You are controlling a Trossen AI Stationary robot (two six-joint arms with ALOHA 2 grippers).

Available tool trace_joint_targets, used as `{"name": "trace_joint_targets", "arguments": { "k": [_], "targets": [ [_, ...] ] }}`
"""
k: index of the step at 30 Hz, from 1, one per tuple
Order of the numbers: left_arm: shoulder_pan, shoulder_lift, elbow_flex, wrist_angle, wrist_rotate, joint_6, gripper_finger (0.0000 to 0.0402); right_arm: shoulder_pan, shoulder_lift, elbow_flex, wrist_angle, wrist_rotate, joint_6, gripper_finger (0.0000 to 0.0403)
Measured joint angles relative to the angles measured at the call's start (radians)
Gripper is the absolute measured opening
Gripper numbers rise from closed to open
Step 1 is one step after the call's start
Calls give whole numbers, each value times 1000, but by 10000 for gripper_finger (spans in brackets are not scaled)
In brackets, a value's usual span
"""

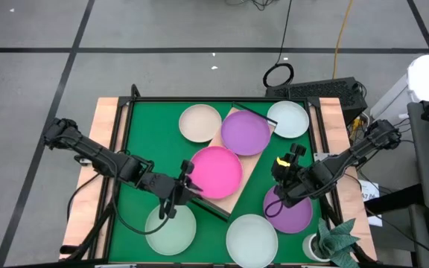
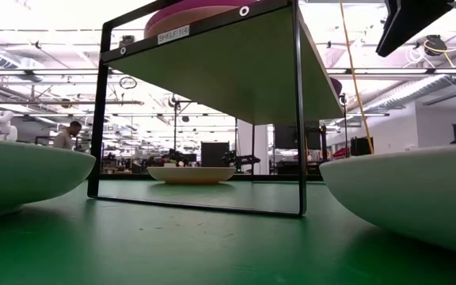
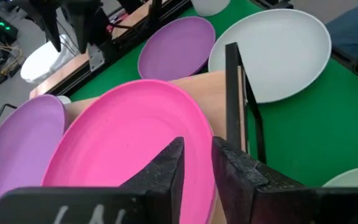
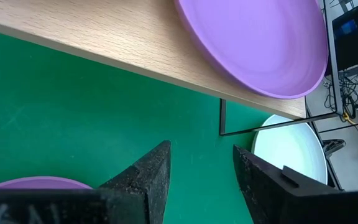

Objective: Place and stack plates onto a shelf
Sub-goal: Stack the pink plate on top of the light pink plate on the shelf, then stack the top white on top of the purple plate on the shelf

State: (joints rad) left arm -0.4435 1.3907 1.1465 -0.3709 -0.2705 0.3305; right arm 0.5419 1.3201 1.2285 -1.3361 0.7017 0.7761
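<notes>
The magenta plate (image 1: 216, 172) is lying on the wooden shelf (image 1: 238, 190) beside a purple plate (image 1: 245, 132). The left gripper (image 1: 190, 182) is hovering at its edge with fingers (image 3: 166, 180) slightly apart, gripping nothing. The right gripper (image 1: 280, 187) is waiting over another purple plate (image 1: 293, 212) on the green counter (image 1: 151, 134), fingers open.

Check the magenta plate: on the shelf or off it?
On. The magenta plate lies flat on the shelf, the left gripper at its rim.
</notes>
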Motion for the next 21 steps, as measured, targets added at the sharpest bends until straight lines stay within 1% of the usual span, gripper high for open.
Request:
{"name": "trace_joint_targets", "arguments": {
  "k": [4, 9, 11, 16, 21],
  "targets": [
    [1, 0, 0, 16, -15, 0, 108, 0, 0, 0, 0, 0, 0, 157],
    [2, -10, 0, 37, -108, 9, 117, 0, 0, 0, 0, 1, 5, 157],
    [2, -24, 0, 28, -123, 15, 118, -5, 0, -6, 3, 4, 20, 157],
    [2, -82, 0, 1, -123, 30, 118, -40, 0, -82, 0, 5, 15, 157],
    [14, -163, 2, -81, -136, -36, 118, -90, 0, -188, 8, 5, -5, 157]
  ]
}}
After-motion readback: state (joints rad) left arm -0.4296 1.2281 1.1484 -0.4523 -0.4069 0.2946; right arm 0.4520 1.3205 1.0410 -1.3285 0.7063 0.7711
